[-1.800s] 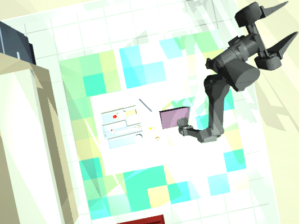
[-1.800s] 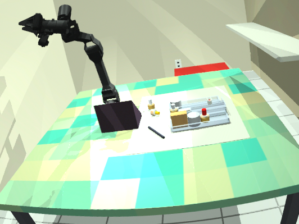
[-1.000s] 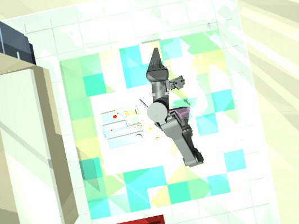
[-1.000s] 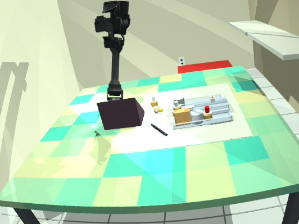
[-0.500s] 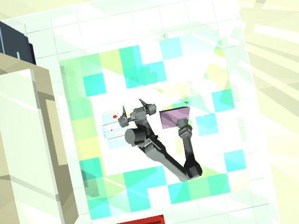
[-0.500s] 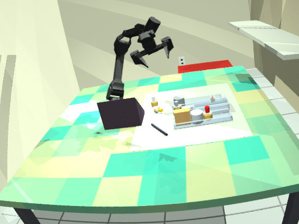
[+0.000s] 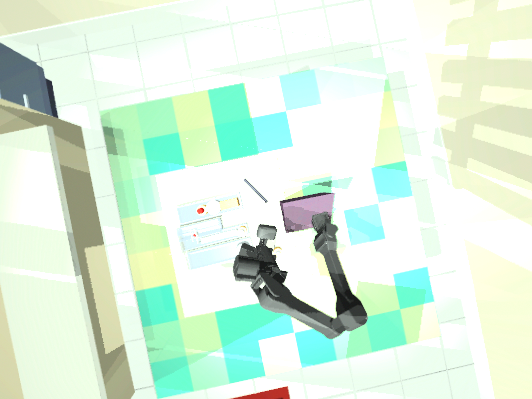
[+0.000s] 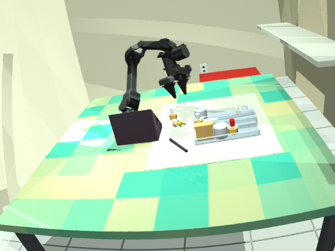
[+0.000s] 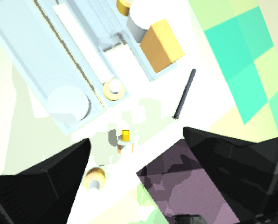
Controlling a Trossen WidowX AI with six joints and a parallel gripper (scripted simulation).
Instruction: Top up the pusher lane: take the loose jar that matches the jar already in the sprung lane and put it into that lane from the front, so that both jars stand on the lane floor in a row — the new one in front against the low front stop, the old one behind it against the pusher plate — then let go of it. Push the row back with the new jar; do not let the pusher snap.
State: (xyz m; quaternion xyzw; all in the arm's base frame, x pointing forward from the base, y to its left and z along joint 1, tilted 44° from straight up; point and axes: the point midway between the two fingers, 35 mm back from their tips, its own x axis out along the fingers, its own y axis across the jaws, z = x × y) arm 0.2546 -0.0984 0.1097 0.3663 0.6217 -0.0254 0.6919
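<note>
Checkered table: end effector, open and empty, hovers above loose jars at lower centre; approach step, descent and grasp next.

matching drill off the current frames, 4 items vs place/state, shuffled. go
Things:
1. gripper
2. dark box
3. thin dark rod
4. red-capped jar

Places or states:
A. lies flat on the white mat, between the box and the lane rack
B. stands in the lane rack
C. open and empty, in the air above the small loose jars
D. sits at the foot of the arm, near the mat's edge

Pairs: 1-C, 2-D, 3-A, 4-B
</note>
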